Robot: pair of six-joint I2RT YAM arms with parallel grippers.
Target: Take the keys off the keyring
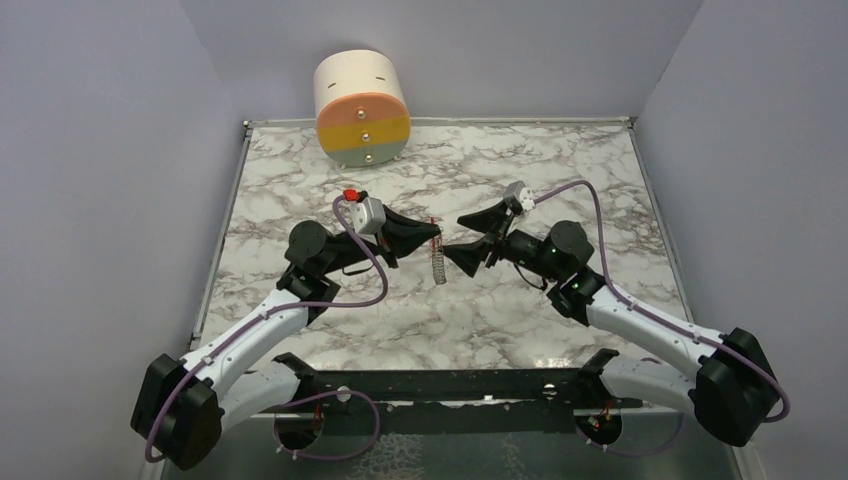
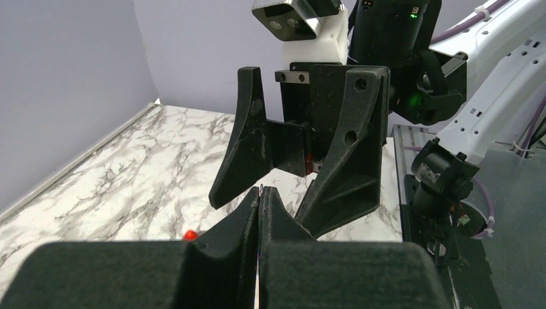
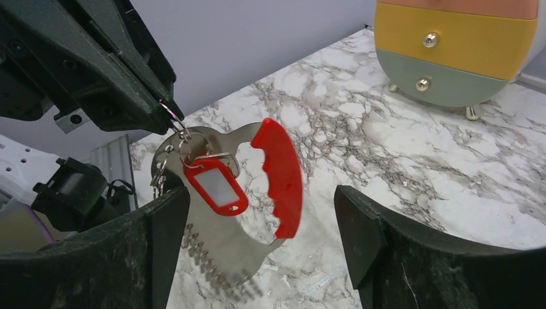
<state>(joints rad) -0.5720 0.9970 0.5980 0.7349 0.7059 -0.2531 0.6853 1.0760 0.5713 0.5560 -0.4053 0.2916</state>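
The left hand (image 1: 430, 233) is seen fully closed, its 2 fingers pinched on the thin wire keyring (image 3: 172, 116), which is held in the air above the middle of the marble surface (image 1: 560, 190). From the keyring are hung a red tag (image 3: 216, 187) with a white insert and a flat toothed metal piece (image 3: 219, 257) with a red grip (image 3: 283, 170). Smaller metal links are glimpsed at the left of the bundle, possibly keys, though this cannot be settled. The right hand (image 1: 455, 238) is spread wide and grips nothing; its fingers (image 3: 161, 244) are placed at either side of the hanging bundle, close to it. A striped drawer unit (image 1: 362, 110) is stood at the far edge, well apart.
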